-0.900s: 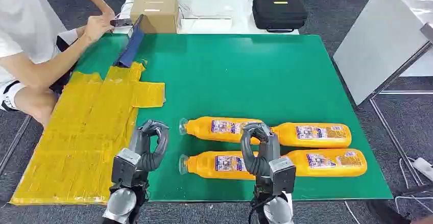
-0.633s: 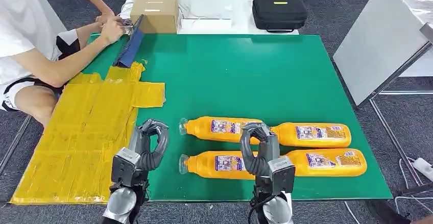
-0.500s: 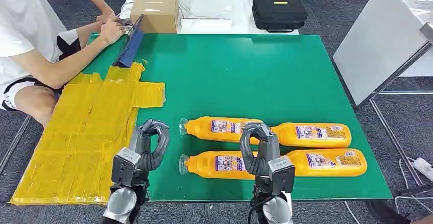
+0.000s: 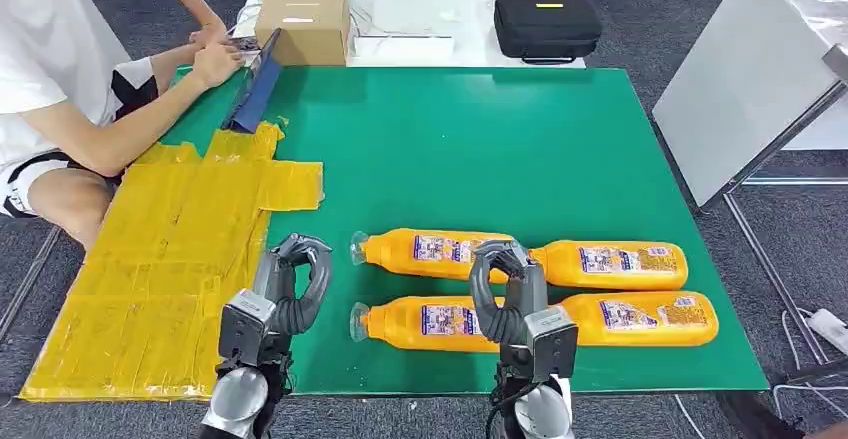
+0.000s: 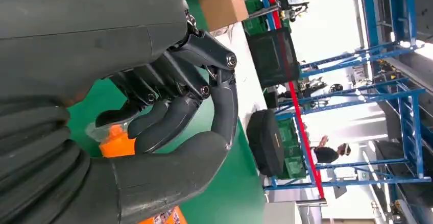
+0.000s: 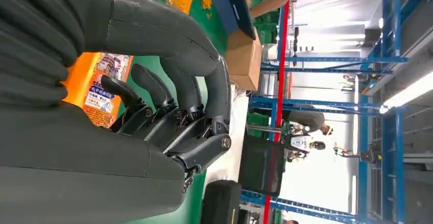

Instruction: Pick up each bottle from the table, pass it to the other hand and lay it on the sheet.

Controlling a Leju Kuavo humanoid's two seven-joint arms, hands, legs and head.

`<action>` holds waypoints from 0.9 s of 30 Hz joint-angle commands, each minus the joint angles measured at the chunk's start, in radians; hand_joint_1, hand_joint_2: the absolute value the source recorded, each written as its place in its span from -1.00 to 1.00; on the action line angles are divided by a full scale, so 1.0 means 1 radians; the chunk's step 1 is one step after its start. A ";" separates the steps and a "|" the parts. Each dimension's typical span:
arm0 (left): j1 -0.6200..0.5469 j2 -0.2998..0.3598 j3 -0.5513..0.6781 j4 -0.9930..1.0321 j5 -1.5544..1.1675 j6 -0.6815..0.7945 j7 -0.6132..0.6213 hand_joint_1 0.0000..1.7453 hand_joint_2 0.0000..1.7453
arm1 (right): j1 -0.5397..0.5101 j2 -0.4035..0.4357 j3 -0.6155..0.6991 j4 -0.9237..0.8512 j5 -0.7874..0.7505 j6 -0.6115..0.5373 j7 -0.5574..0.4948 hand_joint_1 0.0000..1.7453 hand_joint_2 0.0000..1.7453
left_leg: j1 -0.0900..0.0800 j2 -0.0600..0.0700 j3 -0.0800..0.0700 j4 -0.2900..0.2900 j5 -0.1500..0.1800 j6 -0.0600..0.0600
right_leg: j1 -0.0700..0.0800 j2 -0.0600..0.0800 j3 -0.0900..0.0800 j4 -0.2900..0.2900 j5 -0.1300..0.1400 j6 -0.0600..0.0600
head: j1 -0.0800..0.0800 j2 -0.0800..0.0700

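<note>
You have four orange bottles lying on their sides on the green table (image 4: pixel 560 139), in two rows near its front edge. In the back row, the back left bottle (image 4: pixel 425 251) lies with its clear cap pointing left, and the back right bottle (image 4: pixel 620 264) lies end to end with it. In the front row, the front left bottle (image 4: pixel 420 321) also points its cap left, and the front right bottle (image 4: pixel 645 319) follows it.

Your right hand (image 4: pixel 503 289) hangs over the middle of the two rows with its fingers curled in; the right wrist view shows nothing held in it, with a bottle label beyond the fingers. Your left hand (image 4: pixel 292 284) is raised just left of the bottle caps, fingers likewise curled in on nothing.

The yellow sheet (image 4: pixel 165 269) lies along the left side of the table, and no bottle is on it. A person (image 4: pixel 60 89) sits at the far left corner, both hands at a dark blue board (image 4: pixel 255 84). On the white table behind stand a cardboard box (image 4: pixel 303 21) and a black case (image 4: pixel 547 21).
</note>
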 commanded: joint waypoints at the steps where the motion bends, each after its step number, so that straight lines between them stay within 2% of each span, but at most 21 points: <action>1: -0.028 0.018 -0.016 0.056 0.003 0.000 0.003 1.00 1.00 | -0.028 -0.010 0.003 0.051 -0.004 -0.002 0.003 1.00 1.00 | 0.001 -0.001 0.005 0.000 -0.002 -0.002 | 0.000 0.001 0.005 -0.001 -0.001 -0.001 | 0.000 0.000; 2: -0.028 0.018 -0.016 0.056 0.003 0.000 0.003 1.00 1.00 | -0.028 -0.010 0.003 0.051 -0.004 -0.002 0.003 1.00 1.00 | 0.002 -0.002 0.009 0.000 -0.004 -0.003 | 0.001 0.001 0.009 -0.001 -0.003 -0.002 | 0.000 0.000; 3: -0.028 0.018 -0.016 0.056 0.003 0.000 0.003 -1.00 1.00 | -0.028 -0.010 0.003 0.051 -0.004 -0.002 0.003 -1.00 1.00 | 0.001 -0.001 0.005 -0.001 -0.002 -0.002 | 0.000 0.001 0.005 -0.001 -0.001 -0.001 | 0.000 0.000; 4: -0.157 0.064 0.018 0.131 0.021 -0.006 0.200 -1.00 1.00 | -0.274 -0.169 0.129 0.265 0.498 -0.181 0.466 -1.00 1.00 | 0.002 -0.002 0.009 0.001 -0.004 -0.003 | 0.001 0.002 0.009 -0.001 -0.003 -0.002 | 0.000 0.000; 5: -0.206 0.072 0.047 0.169 0.037 -0.033 0.209 -1.00 1.00 | -0.354 -0.174 0.112 0.360 0.698 -0.179 0.436 -1.00 1.00 | 0.001 0.001 0.004 -0.001 -0.001 -0.002 | 0.001 0.003 0.004 -0.002 0.001 -0.001 | 0.000 0.000; 7: -0.235 0.066 0.082 0.195 0.033 -0.063 0.202 -1.00 1.00 | -0.406 -0.164 0.078 0.441 0.682 -0.187 0.391 -1.00 1.00 | 0.002 0.003 0.004 -0.001 0.000 -0.002 | 0.001 0.006 0.004 -0.002 0.003 -0.001 | 0.000 0.000; 10: -0.215 0.058 0.078 0.180 0.026 -0.065 0.200 -1.00 1.00 | -0.374 -0.159 0.082 0.405 0.688 -0.190 0.387 -1.00 1.00 | 0.002 0.002 0.008 -0.001 0.002 -0.003 | 0.001 0.005 0.007 -0.002 0.004 -0.003 | 0.000 0.000; 11: -0.210 0.058 0.075 0.176 0.023 -0.064 0.200 -1.00 1.00 | -0.365 -0.160 0.084 0.393 0.690 -0.191 0.389 -1.00 1.00 | 0.001 -0.001 0.005 -0.001 0.005 -0.001 | 0.001 0.000 0.002 -0.001 0.004 -0.004 | 0.001 0.000; 13: -0.205 0.056 0.074 0.172 0.020 -0.062 0.199 -1.00 1.00 | -0.354 -0.161 0.086 0.377 0.694 -0.192 0.395 -1.00 1.00 | 0.002 -0.002 0.007 0.000 0.003 -0.002 | 0.002 0.001 -0.001 -0.001 0.002 -0.004 | 0.000 0.000; 14: -0.203 0.055 0.075 0.171 0.020 -0.062 0.199 -1.00 1.00 | -0.351 -0.161 0.088 0.373 0.696 -0.192 0.398 -1.00 1.00 | 0.001 0.000 0.003 -0.002 0.005 0.000 | 0.001 0.000 -0.005 -0.002 0.004 -0.003 | 0.000 0.000; 15: -0.203 0.055 0.075 0.171 0.020 -0.062 0.199 -1.00 1.00 | -0.351 -0.161 0.088 0.373 0.696 -0.192 0.398 -1.00 1.00 | 0.001 -0.001 0.005 -0.002 0.004 -0.001 | 0.001 0.001 0.004 -0.003 0.004 -0.003 | 0.000 0.000; 17: -0.203 0.055 0.075 0.171 0.020 -0.062 0.199 -1.00 1.00 | -0.351 -0.161 0.088 0.373 0.696 -0.192 0.398 -1.00 1.00 | 0.002 -0.002 0.007 0.001 0.002 0.000 | 0.001 0.000 0.009 0.000 0.003 0.000 | 0.001 0.000; 19: -0.203 0.055 0.075 0.171 0.020 -0.062 0.199 -1.00 1.00 | -0.351 -0.161 0.088 0.373 0.696 -0.192 0.398 -1.00 1.00 | 0.001 0.000 0.003 0.000 0.004 0.001 | 0.001 0.001 0.005 0.000 0.005 0.001 | 0.000 0.000; 20: -0.203 0.055 0.075 0.171 0.020 -0.062 0.199 -1.00 1.00 | -0.351 -0.161 0.088 0.373 0.696 -0.192 0.398 -1.00 1.00 | 0.002 0.000 0.007 0.001 0.002 -0.001 | 0.001 0.002 0.009 0.000 0.003 0.000 | 0.000 0.000; 22: -0.203 0.055 0.075 0.171 0.020 -0.062 0.199 -1.00 1.00 | -0.351 -0.161 0.088 0.373 0.696 -0.192 0.398 -1.00 1.00 | 0.001 -0.001 0.003 0.000 0.003 0.000 | 0.001 0.000 0.004 0.000 0.004 0.000 | 0.000 0.000; 23: -0.203 0.055 0.075 0.171 0.020 -0.062 0.199 -1.00 1.00 | -0.351 -0.161 0.088 0.373 0.696 -0.192 0.398 -1.00 1.00 | 0.002 -0.001 0.006 0.001 0.002 -0.002 | 0.001 0.001 0.007 0.000 0.003 0.000 | 0.000 0.000; 25: -0.204 0.055 0.076 0.172 0.018 -0.061 0.200 -1.00 1.00 | -0.354 -0.162 0.089 0.375 0.704 -0.192 0.404 -1.00 1.00 | 0.001 0.000 0.001 0.000 0.004 -0.001 | 0.001 0.001 0.002 0.000 0.005 0.000 | 0.000 0.000; 27: -0.204 0.054 0.077 0.172 0.016 -0.061 0.200 -1.00 1.00 | -0.359 -0.164 0.097 0.382 0.738 -0.206 0.423 -1.00 1.00 | 0.002 -0.001 0.007 0.002 0.001 -0.003 | 0.001 0.002 0.008 0.001 0.002 -0.001 | 0.000 0.000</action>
